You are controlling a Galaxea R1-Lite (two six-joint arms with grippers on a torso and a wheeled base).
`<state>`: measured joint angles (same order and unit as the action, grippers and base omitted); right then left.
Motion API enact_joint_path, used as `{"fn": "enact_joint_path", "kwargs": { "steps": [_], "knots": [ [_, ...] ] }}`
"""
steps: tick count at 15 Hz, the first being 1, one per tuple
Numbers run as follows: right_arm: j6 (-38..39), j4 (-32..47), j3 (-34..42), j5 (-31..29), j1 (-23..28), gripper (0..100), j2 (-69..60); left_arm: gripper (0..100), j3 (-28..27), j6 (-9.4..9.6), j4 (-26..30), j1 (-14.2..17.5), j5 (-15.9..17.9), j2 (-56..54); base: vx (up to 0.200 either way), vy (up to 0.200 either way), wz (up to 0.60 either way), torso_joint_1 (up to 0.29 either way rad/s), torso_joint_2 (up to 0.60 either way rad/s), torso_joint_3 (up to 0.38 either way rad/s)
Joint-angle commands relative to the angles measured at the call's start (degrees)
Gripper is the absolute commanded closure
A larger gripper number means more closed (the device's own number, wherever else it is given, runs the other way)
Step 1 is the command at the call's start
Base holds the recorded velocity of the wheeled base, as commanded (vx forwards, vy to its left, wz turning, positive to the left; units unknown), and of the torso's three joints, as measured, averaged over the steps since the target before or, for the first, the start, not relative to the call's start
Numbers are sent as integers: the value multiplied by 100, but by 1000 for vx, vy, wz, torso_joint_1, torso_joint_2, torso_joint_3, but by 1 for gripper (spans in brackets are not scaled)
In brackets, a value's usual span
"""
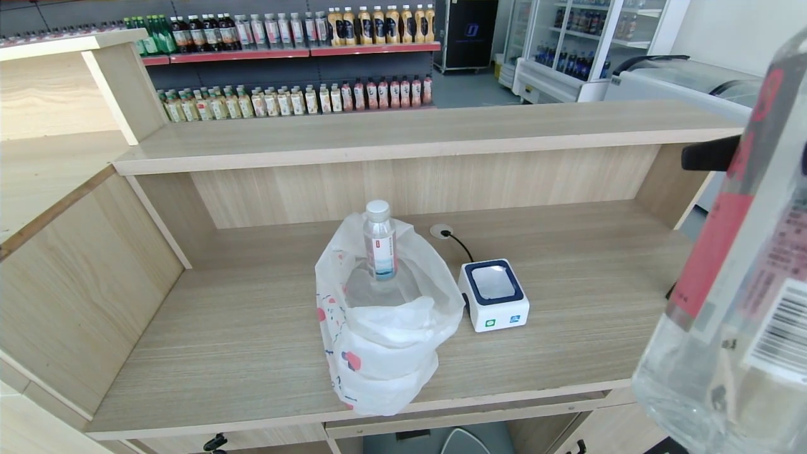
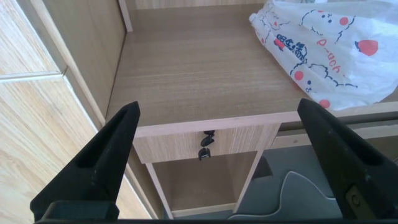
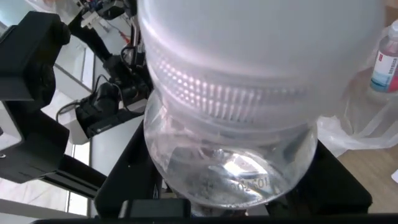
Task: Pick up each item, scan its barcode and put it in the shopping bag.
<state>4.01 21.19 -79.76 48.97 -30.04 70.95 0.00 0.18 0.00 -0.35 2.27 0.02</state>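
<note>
Wood counter (image 1: 567, 302): shopping bag (image 1: 378, 340), scanner (image 1: 493, 302); bottle (image 1: 744, 284) held aloft; drink shelves (image 1: 284, 53) behind

Identify the left gripper (image 2: 219, 112) by its 2 fingers (image 2: 102, 165): matte black, flat-sided wedges, broad at the base and narrowing to blunt tips. You see the right gripper (image 1: 706, 156) as 1 plain black bar with a rounded end. In the right wrist view, note the black box-shaped housings (image 3: 31, 53) and the loose black cables (image 3: 102, 102) running beside them.
</note>
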Motion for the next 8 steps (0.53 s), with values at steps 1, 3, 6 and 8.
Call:
{"fn": "enact_joint_path", "kwargs": {
  "steps": [1,3,6,8],
  "knots": [
    [3,-1,-74,7,-90,100,-11,0,0,-1,0,0,2,6,0,0,0,0,0,0],
    [21,8,-215,7,-143,100,68,0,0,-1,0,0,2,6,0,0,0,0,0,0],
    [21,8,-241,-1,-143,100,147,0,0,-1,0,0,2,6,0,0,0,0,0,0],
    [21,8,-321,-37,-152,100,226,0,0,-1,0,0,2,6,0,0,0,0,0,0]
  ]
}}
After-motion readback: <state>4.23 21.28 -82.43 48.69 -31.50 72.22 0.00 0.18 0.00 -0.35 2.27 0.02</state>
